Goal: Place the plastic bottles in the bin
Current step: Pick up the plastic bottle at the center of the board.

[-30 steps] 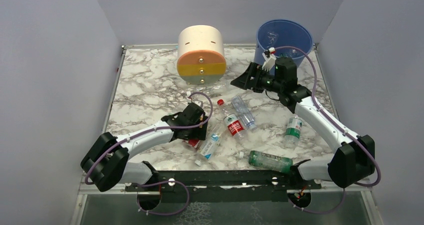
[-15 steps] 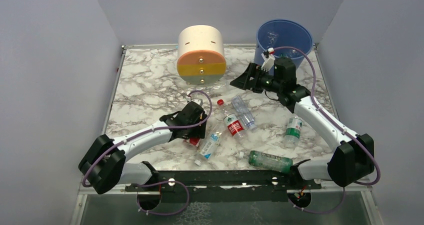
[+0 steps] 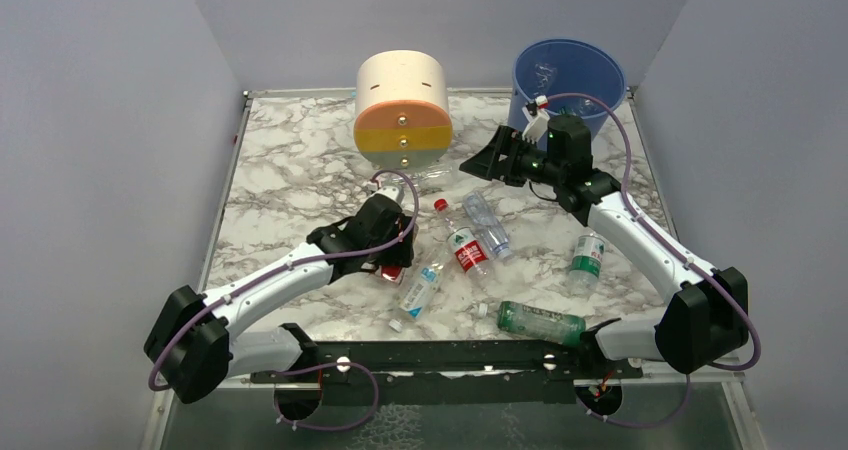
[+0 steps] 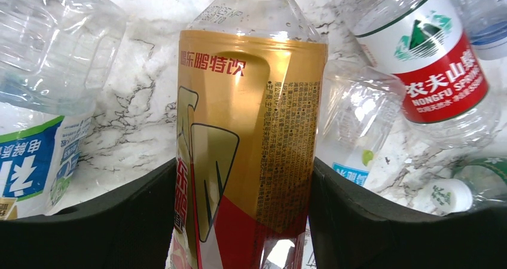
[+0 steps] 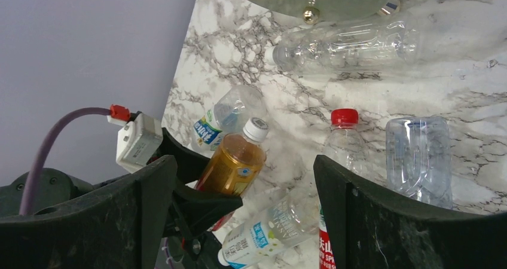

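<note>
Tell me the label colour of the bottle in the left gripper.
Gold, turning red near its base; the bottle shows best in the left wrist view.

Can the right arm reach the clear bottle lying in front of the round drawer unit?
Probably yes: the right claw is open and empty, the clear bottle lies near it, and nothing stands between them.
</note>
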`<state>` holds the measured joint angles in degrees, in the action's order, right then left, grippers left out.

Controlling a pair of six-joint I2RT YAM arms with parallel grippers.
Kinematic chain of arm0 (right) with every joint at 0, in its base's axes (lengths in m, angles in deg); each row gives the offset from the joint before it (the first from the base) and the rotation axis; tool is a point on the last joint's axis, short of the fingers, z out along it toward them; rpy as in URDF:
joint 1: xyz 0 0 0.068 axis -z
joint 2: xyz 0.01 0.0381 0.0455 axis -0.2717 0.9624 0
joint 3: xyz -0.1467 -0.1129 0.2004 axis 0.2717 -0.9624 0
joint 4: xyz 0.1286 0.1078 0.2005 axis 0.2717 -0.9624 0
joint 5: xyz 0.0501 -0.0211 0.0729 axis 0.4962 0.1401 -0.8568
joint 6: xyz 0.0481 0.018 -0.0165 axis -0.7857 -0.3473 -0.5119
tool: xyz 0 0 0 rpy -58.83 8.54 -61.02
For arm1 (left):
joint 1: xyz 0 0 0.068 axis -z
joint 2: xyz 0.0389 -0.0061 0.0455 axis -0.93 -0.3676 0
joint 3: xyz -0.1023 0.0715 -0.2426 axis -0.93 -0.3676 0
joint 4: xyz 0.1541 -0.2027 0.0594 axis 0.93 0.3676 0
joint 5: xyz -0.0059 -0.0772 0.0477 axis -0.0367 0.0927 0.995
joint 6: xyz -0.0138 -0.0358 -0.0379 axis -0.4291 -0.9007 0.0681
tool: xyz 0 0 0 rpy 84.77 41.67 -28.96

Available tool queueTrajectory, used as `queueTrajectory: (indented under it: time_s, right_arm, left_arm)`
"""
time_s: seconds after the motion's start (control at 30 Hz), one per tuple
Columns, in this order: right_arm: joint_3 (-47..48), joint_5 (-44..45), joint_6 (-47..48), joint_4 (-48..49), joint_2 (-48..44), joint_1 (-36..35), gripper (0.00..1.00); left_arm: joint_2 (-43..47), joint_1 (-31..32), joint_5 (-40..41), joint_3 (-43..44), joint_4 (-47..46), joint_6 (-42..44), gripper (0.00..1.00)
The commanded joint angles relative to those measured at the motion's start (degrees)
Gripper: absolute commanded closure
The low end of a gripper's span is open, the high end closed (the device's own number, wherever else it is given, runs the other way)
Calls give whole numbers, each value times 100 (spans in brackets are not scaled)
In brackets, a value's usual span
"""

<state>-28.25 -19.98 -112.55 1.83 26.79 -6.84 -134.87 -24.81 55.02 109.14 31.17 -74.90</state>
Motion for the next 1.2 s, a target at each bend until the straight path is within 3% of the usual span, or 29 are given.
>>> queueTrajectory:
  time_s: [0.0, 1.17]
  right_arm:
    - [61, -143, -51, 118, -5, -59, 12]
    - [185, -211, -51, 166, 238, -118, 12]
  left_arm:
    - [258, 24, -142, 263, 52, -29, 42]
    - [841, 24, -1559, 394, -627, 208, 42]
